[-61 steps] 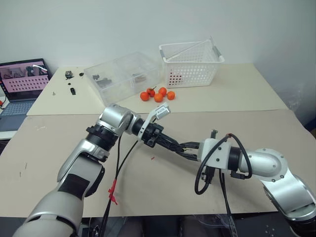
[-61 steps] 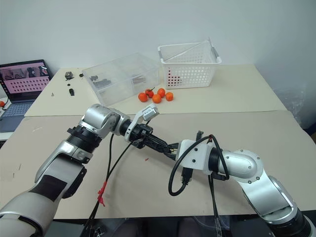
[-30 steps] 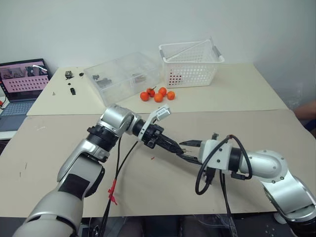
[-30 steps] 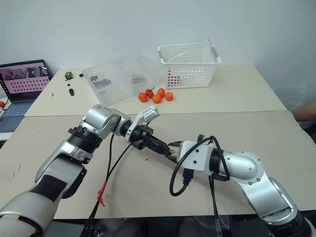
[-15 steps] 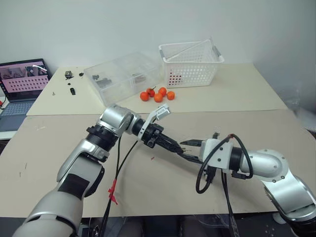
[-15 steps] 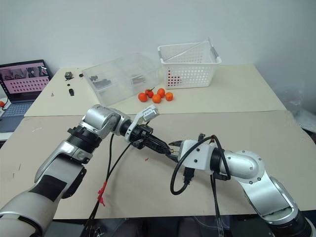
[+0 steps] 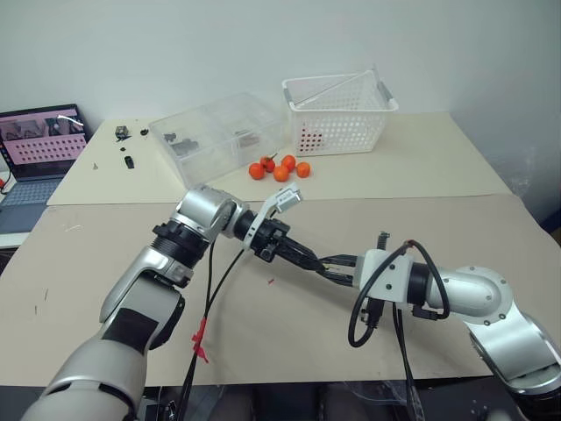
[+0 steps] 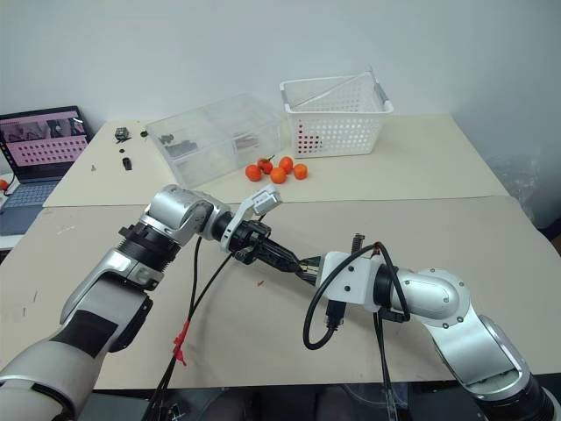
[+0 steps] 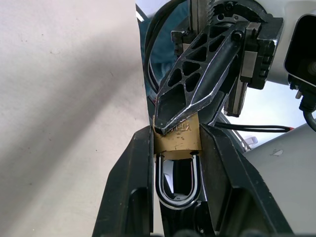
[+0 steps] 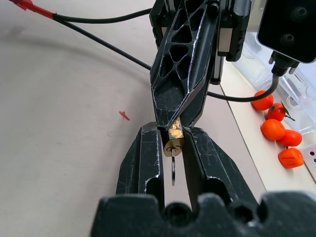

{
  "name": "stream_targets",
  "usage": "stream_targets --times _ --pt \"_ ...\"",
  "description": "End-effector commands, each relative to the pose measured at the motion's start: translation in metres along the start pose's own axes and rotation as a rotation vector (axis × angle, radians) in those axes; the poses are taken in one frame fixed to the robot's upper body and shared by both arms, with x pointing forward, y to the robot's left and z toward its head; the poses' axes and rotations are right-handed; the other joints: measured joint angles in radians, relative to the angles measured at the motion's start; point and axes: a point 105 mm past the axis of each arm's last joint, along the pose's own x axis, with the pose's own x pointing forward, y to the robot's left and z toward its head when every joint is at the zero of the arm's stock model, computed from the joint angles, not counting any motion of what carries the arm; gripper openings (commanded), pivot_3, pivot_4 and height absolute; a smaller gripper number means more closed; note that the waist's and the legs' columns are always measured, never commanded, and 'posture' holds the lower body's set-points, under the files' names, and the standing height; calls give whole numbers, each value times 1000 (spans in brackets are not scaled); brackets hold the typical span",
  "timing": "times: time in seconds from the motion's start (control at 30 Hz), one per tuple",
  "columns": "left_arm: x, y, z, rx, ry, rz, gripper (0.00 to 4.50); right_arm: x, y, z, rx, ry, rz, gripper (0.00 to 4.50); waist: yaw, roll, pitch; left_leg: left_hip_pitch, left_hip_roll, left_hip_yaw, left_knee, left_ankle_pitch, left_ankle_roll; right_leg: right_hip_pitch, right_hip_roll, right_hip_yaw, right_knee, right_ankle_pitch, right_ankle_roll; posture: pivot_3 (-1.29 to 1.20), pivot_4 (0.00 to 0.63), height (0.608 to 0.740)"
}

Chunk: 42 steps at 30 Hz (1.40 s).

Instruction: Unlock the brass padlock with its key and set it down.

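Both arms meet in mid-air over the front of the tabletop (image 7: pixel 456 175), nose to nose. The left gripper (image 9: pixel 176 148) is clamped on the brass padlock (image 9: pixel 177 140), one black finger pressed to each side of the gold body, with the silvery shackle (image 9: pixel 177 182) hanging back between the fingers toward the wrist. The right gripper (image 10: pixel 173 143) comes in from the opposite side, its two fingers drawn close around the key (image 10: pixel 173 170), which sticks out of the padlock's end opposite the shackle. The lock is held clear of the surface, not resting on it. From the grippers, a tiny red speck (image 7: pixel 271 281) lies on the tabletop at about 8 o'clock. Farther back, at 12 o'clock, sit a cluster of small oranges (image 7: pixel 280 167), a white basket (image 7: pixel 337 114) and a clear plastic box (image 7: pixel 219 136); a laptop (image 7: pixel 39 149) stands open at 10 o'clock.
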Motion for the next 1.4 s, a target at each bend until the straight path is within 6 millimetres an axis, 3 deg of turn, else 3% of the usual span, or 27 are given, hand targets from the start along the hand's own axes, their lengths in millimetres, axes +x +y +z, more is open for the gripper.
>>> stream_targets --times 0.03,0.27,0.53,0.67,0.77,0.97,1.13,1.17,1.2,1.4 --pt "1 -3 0 57 39 2 1834 -6 -14 9 -41 -22 -73 209 0 0 0 0 0 0 0 0 0 0 0 0 0 0 0 0 150 740" --pt "-9 -2 9 58 -7 37 4445 -5 -15 9 -37 -23 -72 209 0 0 0 0 0 0 0 0 0 0 0 0 0 0 0 0 150 740" --pt "-51 -10 26 111 -118 118 4480 -7 -17 2 -3 -9 -88 209 -3 0 0 0 0 0 0 0 0 -1 1 0 0 0 0 0 150 740" --pt "-75 -10 46 121 -251 211 4480 -9 -20 -1 37 -11 -109 209 2 0 0 0 0 0 0 0 0 -1 0 0 0 0 0 0 150 740" --pt "-78 -10 51 119 -300 232 4480 -10 -23 2 59 -25 -118 209 2 0 0 0 0 0 0 0 0 0 0 0 0 0 0 0 150 740" --pt "-63 0 29 224 -197 311 4480 -12 -31 8 168 -65 -111 209 -2 0 0 0 0 0 0 0 0 -1 0 2 0 0 0 0 150 740" --pt "-55 3 24 268 -193 329 4480 -14 -34 10 230 -64 -86 209 1 0 0 0 1 -1 0 0 0 -1 0 2 1 1 -1 0 150 740" --pt "-54 4 24 264 -195 330 3966 -14 -34 11 232 -62 -83 209 1 0 0 0 1 -1 0 0 0 -1 0 2 1 0 -1 0 150 740" --pt "-54 5 24 261 -198 331 3774 -14 -34 11 234 -61 -82 209 2 0 0 0 1 -1 0 0 0 -1 0 2 1 0 -1 0 150 740" --pt "-50 -2 23 245 -207 270 1664 -14 -32 10 241 -61 -85 209 1 0 0 0 0 0 0 0 0 -1 0 2 0 0 -1 0 150 740"
